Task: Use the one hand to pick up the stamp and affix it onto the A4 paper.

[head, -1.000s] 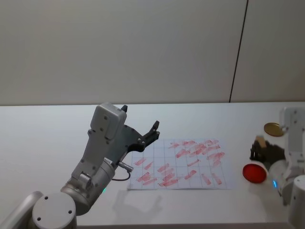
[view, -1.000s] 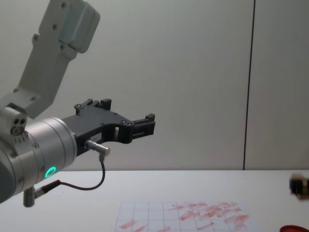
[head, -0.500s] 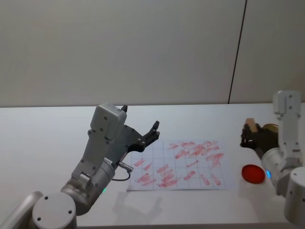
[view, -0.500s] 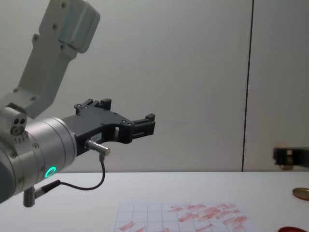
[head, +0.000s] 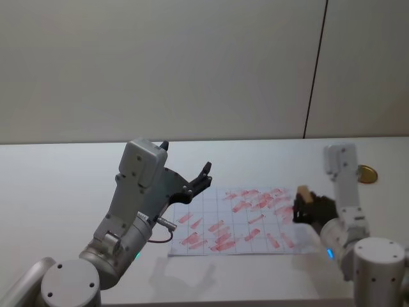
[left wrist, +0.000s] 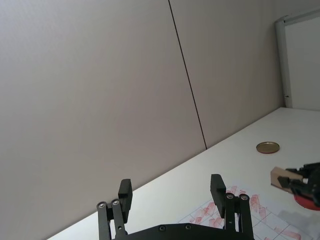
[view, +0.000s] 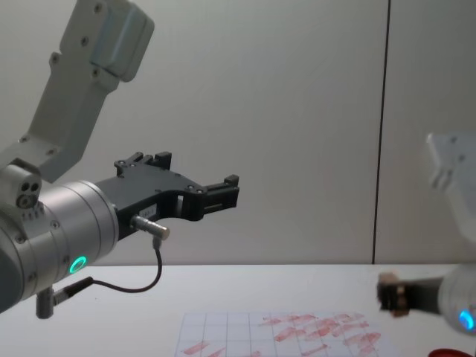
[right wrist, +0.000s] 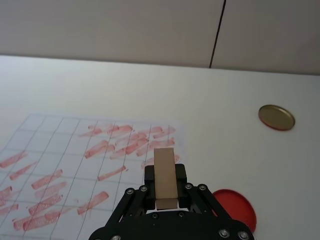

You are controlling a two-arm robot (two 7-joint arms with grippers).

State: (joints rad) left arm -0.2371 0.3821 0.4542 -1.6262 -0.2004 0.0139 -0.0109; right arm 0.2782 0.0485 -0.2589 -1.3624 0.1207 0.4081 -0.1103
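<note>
The stamp, a small tan wooden block, is held upright in my right gripper, which is shut on it. In the head view the right gripper holds the stamp over the right edge of the A4 paper. This white gridded sheet carries many red prints. From the chest view the stamp hangs a little above the paper. My left gripper is raised above the paper's left side, open and holding nothing.
A flat red disc lies on the table just right of the paper. A gold disc lies farther back on the right. The white table runs to a plain wall behind.
My right gripper has carried the stamp leftward, from beside the discs to over the paper's right edge. The left arm has not moved.
</note>
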